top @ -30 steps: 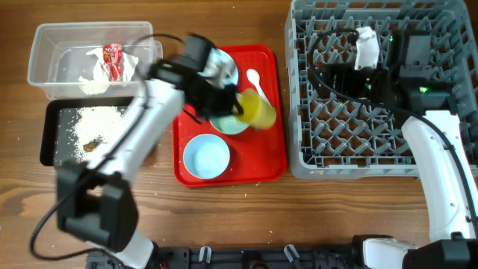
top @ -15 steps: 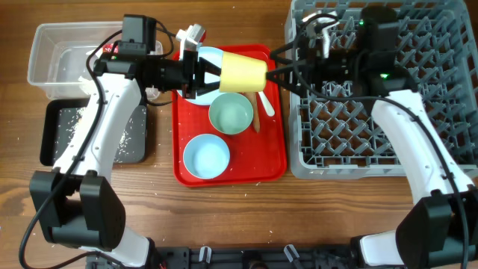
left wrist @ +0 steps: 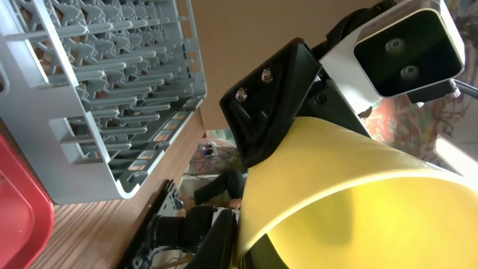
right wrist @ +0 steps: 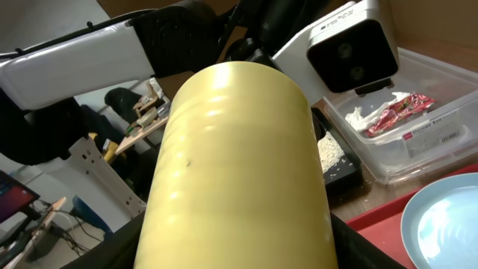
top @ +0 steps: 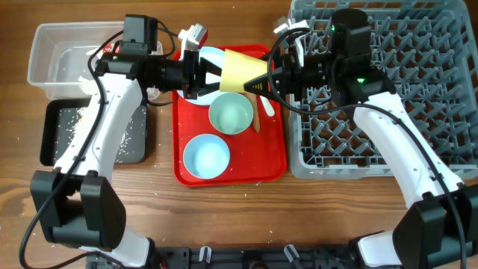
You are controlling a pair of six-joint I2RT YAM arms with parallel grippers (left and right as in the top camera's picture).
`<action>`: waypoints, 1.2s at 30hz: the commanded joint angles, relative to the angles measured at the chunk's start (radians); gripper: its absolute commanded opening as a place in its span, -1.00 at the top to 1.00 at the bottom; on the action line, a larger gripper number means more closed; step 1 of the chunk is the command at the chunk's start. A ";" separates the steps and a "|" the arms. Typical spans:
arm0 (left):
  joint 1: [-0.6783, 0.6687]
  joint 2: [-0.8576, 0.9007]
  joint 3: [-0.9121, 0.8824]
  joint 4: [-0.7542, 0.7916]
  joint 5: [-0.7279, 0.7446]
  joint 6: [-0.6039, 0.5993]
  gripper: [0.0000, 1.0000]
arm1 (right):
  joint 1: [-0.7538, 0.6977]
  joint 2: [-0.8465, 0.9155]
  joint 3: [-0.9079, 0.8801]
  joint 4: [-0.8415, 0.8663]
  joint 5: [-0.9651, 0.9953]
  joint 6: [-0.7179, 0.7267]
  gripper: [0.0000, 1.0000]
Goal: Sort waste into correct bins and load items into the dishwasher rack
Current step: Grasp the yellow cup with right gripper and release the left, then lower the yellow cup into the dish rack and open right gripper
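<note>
The small yellow cup (top: 240, 71) hangs on its side above the red tray (top: 276, 161). My left gripper (top: 211, 75) is shut on its rim, one finger inside and one outside (left wrist: 246, 239). My right gripper (top: 263, 81) is closed on the cup's closed end (right wrist: 239, 254). The cup fills both wrist views (left wrist: 358, 194) (right wrist: 239, 172). On the tray lie the mint-green bowl (top: 230, 114), the pale blue bowl (top: 206, 157), the pale blue plate (top: 209, 54), the white spoon (top: 267, 107) and the carrot-shaped piece (top: 256, 119).
The grey dishwasher rack (top: 418, 112) stands on the right. The clear tub (top: 52, 60) at the far left holds the red-and-white wrapper (right wrist: 399, 112). The black tray (top: 60, 134) in front of the tub holds rice-like grains (top: 75, 119).
My left gripper lifted the yellow cup from the tray and turned it on its side. My right arm swung left from over the rack and closed its fingers on the cup.
</note>
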 commanded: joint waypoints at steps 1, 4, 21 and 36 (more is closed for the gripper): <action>-0.002 -0.017 0.011 0.003 0.015 -0.001 0.78 | -0.005 0.016 0.013 0.013 -0.024 -0.012 -0.02; -0.002 -0.017 0.011 0.003 -0.047 -0.002 0.71 | -0.073 0.016 0.013 0.012 -0.020 0.020 0.02; -0.005 -0.017 0.011 -0.131 -1.155 0.003 0.33 | -0.209 -0.064 0.200 -0.790 1.146 0.137 0.03; -0.005 -0.017 0.011 -0.175 -1.338 0.006 0.21 | -0.087 0.026 0.237 -1.278 1.240 0.127 0.03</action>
